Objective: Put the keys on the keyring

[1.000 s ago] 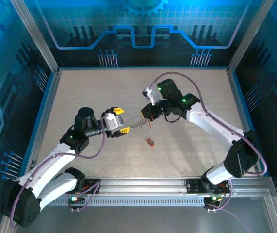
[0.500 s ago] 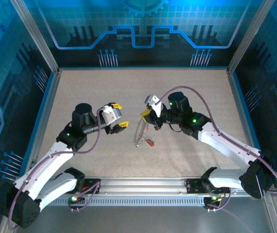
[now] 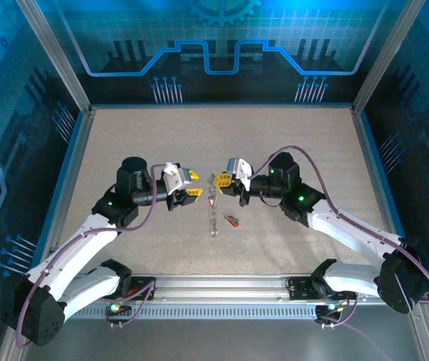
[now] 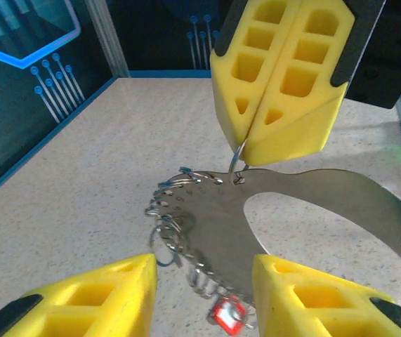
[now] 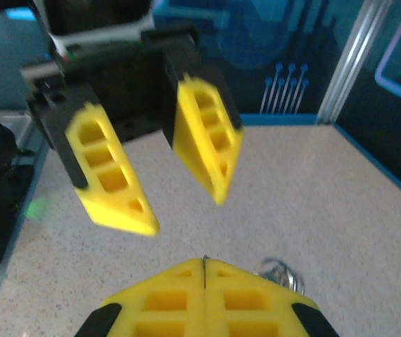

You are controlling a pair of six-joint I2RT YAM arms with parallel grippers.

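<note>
Count: we record two arms, two pincers, one keyring and one key that we can be sure of.

The keyring (image 3: pixel 212 210) hangs from the right pincer (image 3: pixel 219 181). Its yellow fingers (image 4: pixel 277 77) are pressed together on a thin wire of the ring. The loop dangles over the middle of the tabletop (image 3: pixel 139 135); we cannot tell whether its lower end touches the surface. A flat silvery plate (image 4: pixel 312 203) with an oval hole sits hooked on the same wire.

The key (image 3: pixel 231 220) has a red top and lies on the tabletop just right of the ring's lower end, apart from both pincers. In the left wrist view a red head (image 4: pixel 226 314) shows beneath the chain-like coils (whether this is that key or a second one, we cannot tell).

The left pincer (image 3: pixel 194 184) faces the right one from just beside the ring. Its fingers (image 5: pixel 109 175) stand apart with nothing between them.

Surface and room: the tabletop is speckled beige and bounded by an aluminium frame (image 3: pixel 222 286). The walls (image 3: pixel 214 45) are blue-lit panels printed with a circuit pattern.

Other items: purple cables (image 3: pixel 146 226) loop along both arms.

Obstructions: in the right wrist view that pincer's own fingers cover most of the ring, leaving a small coil in sight at their right. In the left wrist view the plate covers part of the coils.
</note>
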